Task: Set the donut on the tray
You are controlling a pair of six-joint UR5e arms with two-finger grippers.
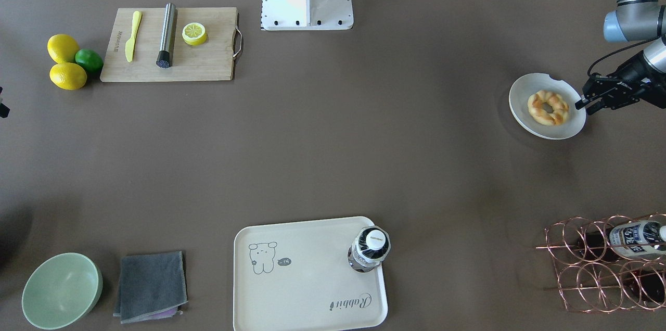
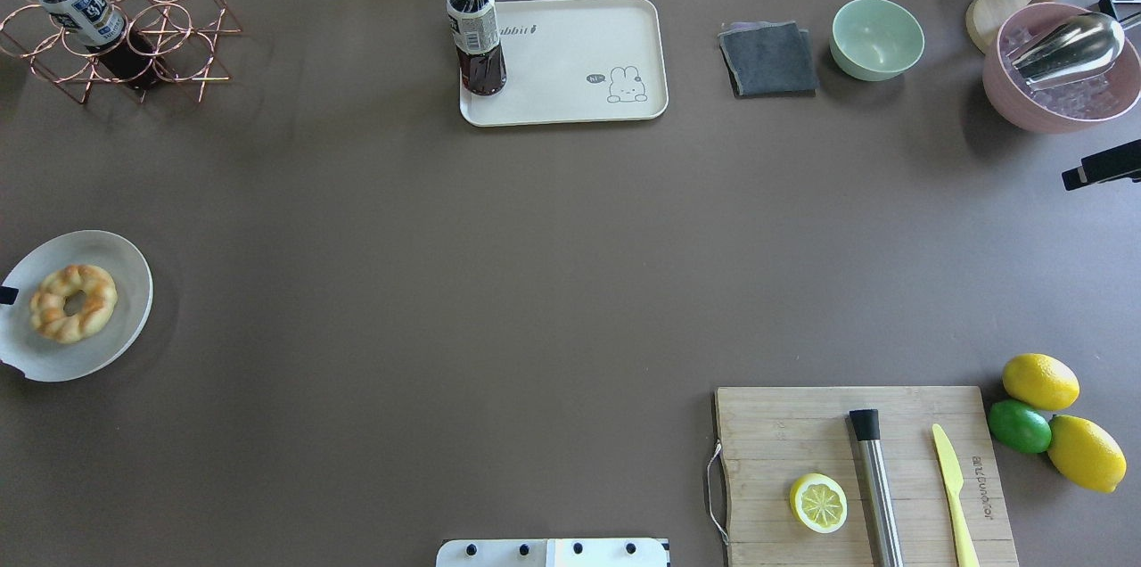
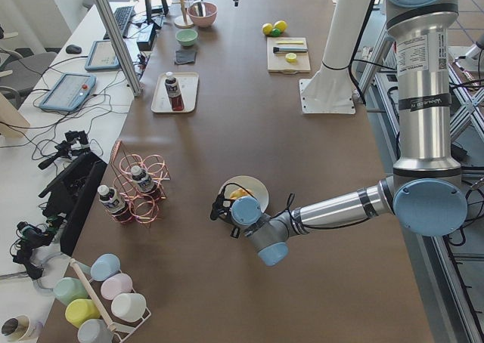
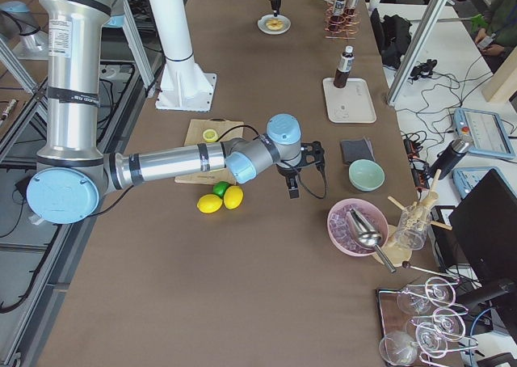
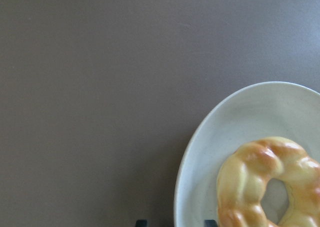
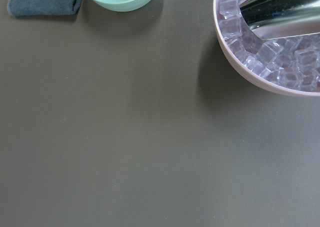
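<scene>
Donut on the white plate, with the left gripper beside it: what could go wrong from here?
1. The left gripper hovers open at the rim of the plate, off to the side of the donut. Closing or dropping here could catch the rim and shove or tip the plate.
2. A bottle stands upright on one corner of the tray. A low carry could knock it over, so the bare area by the rabbit drawing looks safer.

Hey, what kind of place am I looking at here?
Probably a robotics lab staged as a kitchen, not a real one. A large robot arm stands at the table, control tablets sit on a side desk, and the donut, tray and lemons look like props.
</scene>
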